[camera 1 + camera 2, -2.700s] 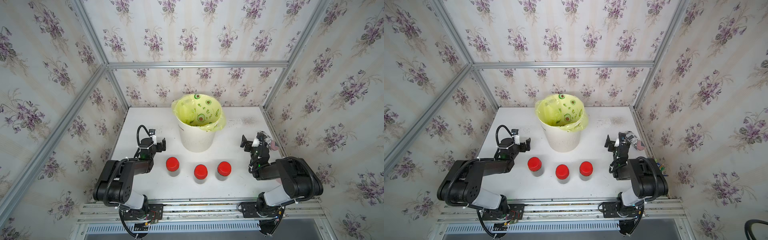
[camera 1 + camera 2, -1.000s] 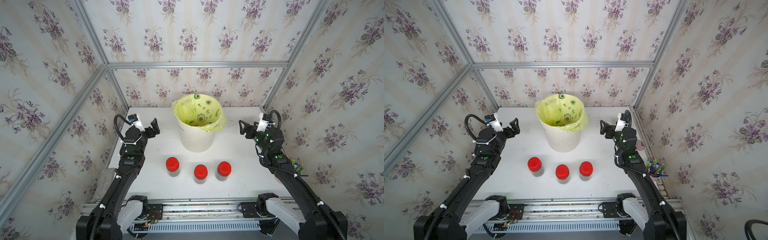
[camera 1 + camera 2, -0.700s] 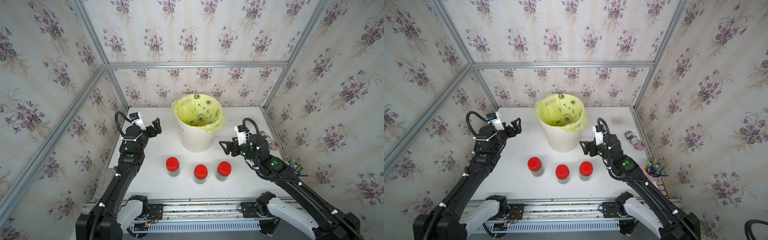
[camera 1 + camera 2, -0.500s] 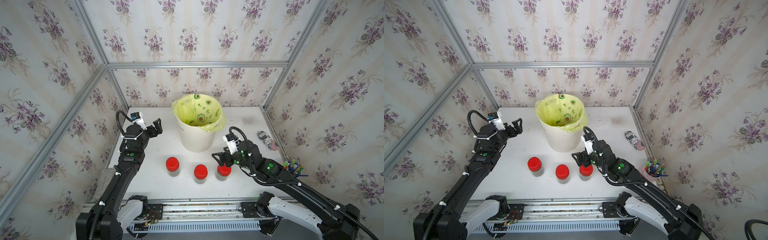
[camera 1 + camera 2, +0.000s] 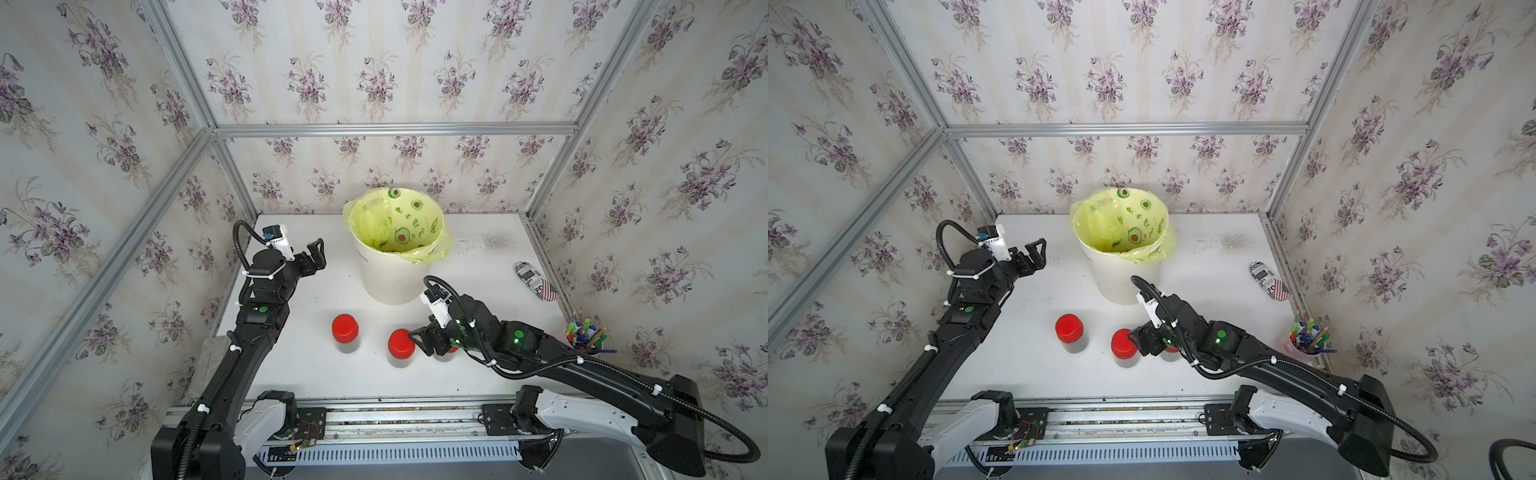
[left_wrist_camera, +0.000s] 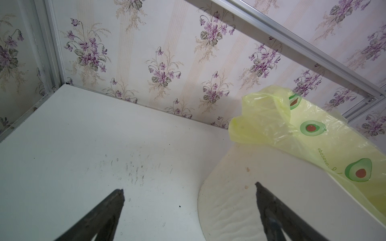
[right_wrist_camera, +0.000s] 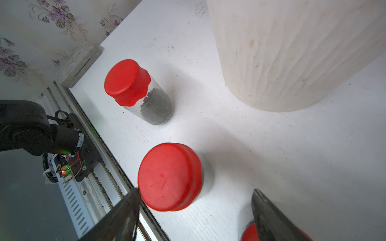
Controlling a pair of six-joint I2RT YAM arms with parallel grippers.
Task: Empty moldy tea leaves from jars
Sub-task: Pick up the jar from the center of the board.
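Observation:
Three jars with red lids stand in a row in front of the bin. In both top views the left jar [image 5: 345, 328] [image 5: 1070, 328] and the middle jar [image 5: 401, 344] [image 5: 1124, 344] show fully. The right jar [image 5: 452, 350] is mostly hidden under my right gripper [image 5: 422, 343], which hangs open with its fingers near the middle jar. In the right wrist view the middle jar's lid [image 7: 169, 177] lies ahead between the spread fingers [image 7: 133, 200]. Dark tea leaves [image 7: 155, 104] fill the left jar. My left gripper [image 5: 318, 254] [image 6: 189, 191] is open and empty, left of the bin.
The white bin [image 5: 390, 278] with yellow-green liner [image 6: 292, 129] stands at the back centre. A pen cup [image 5: 584, 332] and a patterned flat object [image 5: 534, 278] sit by the right wall. A grey block [image 5: 214, 353] lies at the left edge, and dark crumbs [image 5: 494, 241] at the back right.
My right arm swung from the right wall toward the front centre and rose a little to near the middle jar, its jaws narrowing a little. The left arm rose.

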